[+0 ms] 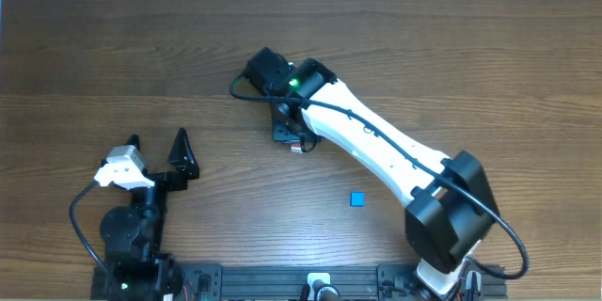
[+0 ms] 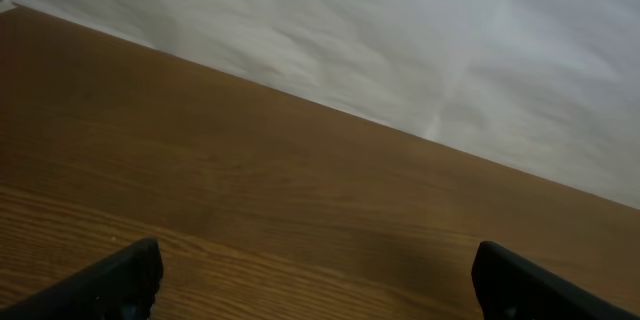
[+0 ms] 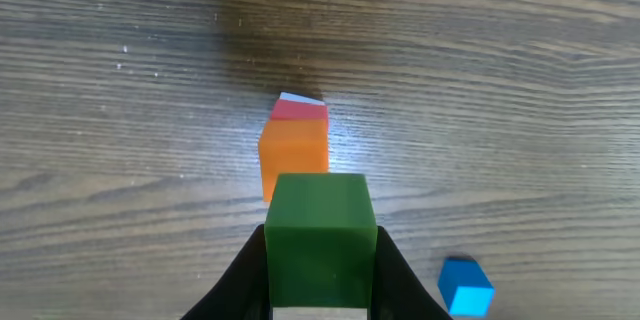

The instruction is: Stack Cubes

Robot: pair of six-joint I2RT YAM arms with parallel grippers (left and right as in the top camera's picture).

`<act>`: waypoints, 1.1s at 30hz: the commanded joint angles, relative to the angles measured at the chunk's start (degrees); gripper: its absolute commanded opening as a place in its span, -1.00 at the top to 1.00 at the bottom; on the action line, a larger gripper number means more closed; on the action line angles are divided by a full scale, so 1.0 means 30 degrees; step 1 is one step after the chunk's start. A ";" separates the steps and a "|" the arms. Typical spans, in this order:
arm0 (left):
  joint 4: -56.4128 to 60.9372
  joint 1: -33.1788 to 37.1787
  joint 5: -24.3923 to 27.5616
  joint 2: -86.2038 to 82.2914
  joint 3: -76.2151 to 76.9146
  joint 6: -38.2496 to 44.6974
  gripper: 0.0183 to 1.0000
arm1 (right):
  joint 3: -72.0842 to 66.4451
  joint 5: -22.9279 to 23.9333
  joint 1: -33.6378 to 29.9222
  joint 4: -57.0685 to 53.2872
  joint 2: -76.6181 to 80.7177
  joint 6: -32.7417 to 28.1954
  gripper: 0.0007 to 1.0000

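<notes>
**Right gripper** (image 3: 320, 282): fingers clamped on either side of a green cube (image 3: 320, 230), which is held clear of the table. In the top view the gripper (image 1: 288, 132) sits at the far end of the white arm, which reaches up and across towards the table's middle.

**Orange cube** (image 3: 294, 160): on top of the red cube, just ahead of the held green cube, near it but not touching, and offset a little to one side.

**Red cube** (image 3: 299, 110): a narrow strip shows at the orange cube's far edge, touching it. It lies beneath the orange cube.

**Blue cube** (image 3: 466, 286): alone on the table, off to the side of the right gripper and apart from the other cubes. In the top view it (image 1: 357, 198) lies nearer the arm bases than the gripper does.

**Left gripper** (image 1: 158, 141): fingers spread wide with nothing between them, close to its own base and well apart from all the cubes. Its wrist view shows both black fingertips (image 2: 125, 278) over bare wood.

**Table** (image 1: 94, 38): brown wood-grain surface.

**Wall** (image 2: 400, 30): pale, beyond the table's far edge.
</notes>
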 commanded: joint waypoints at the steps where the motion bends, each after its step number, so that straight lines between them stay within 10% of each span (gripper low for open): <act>1: -0.0058 0.0102 0.0131 -0.0138 -0.0087 0.0270 -1.00 | 0.0182 -0.0262 0.0211 0.0408 0.0474 0.0342 0.98; 27: -0.0058 0.0102 0.0131 -0.0138 -0.0087 0.0270 -1.00 | 0.0182 -0.0685 0.0226 0.1049 0.1545 0.0342 0.98; 33: -0.0051 0.0102 0.0131 -0.0138 -0.0087 0.0270 -1.00 | 0.0182 -0.0692 0.0226 0.1027 0.1545 0.0350 0.59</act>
